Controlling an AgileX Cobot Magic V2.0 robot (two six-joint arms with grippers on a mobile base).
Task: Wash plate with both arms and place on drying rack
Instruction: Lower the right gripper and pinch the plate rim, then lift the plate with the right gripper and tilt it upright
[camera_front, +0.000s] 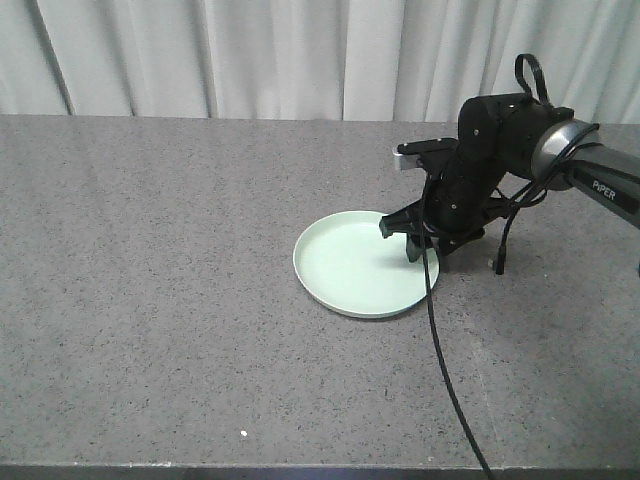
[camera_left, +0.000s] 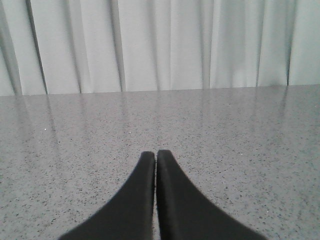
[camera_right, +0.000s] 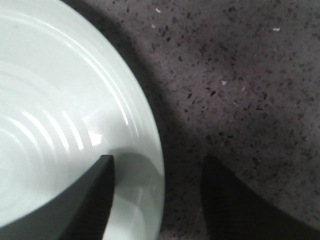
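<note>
The pale mint-green plate lies flat on the grey speckled counter, right of centre. My right gripper hangs over its right rim, open. In the right wrist view the plate fills the left side; one finger is over the plate's face and the other finger is over the counter, so the rim runs between them. My right gripper straddles that rim without closing on it. My left gripper is shut with nothing in it, low over bare counter. The drying rack is out of view.
A black cable runs from the right arm down across the counter to the front edge. White curtains hang behind the counter's far edge.
</note>
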